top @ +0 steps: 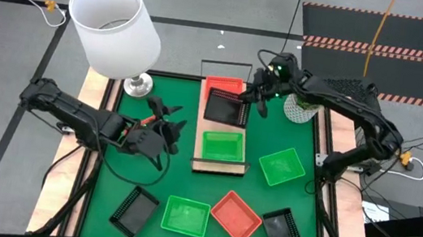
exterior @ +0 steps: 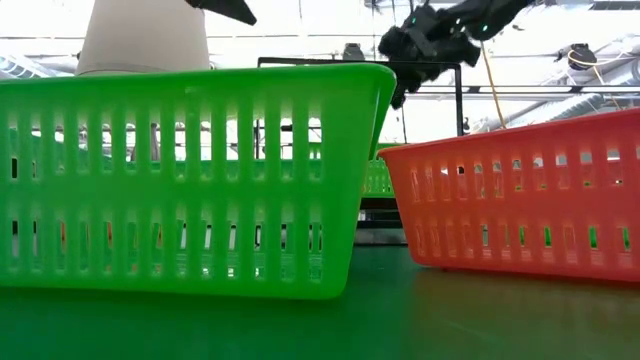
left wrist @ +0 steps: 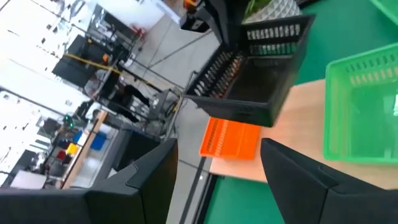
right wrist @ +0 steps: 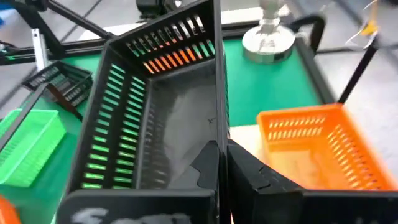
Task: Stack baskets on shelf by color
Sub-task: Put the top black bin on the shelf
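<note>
Jaws pinched on its near wall, the right gripper [right wrist: 222, 163] holds a black slatted plastic basket [top: 225, 105] tilted above the long light-wood shelf [top: 200, 164], just beside an empty orange-red slatted basket [top: 222, 84]. The left gripper [top: 163, 128], jaws apart and empty, faces an empty bright green slatted basket [top: 222, 146] on that shelf.

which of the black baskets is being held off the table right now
The black slatted plastic basket over the far part of the light-wood shelf, clamped by its rim in the right pincer. The two other black baskets lie on the green mat near the front edge.
</note>
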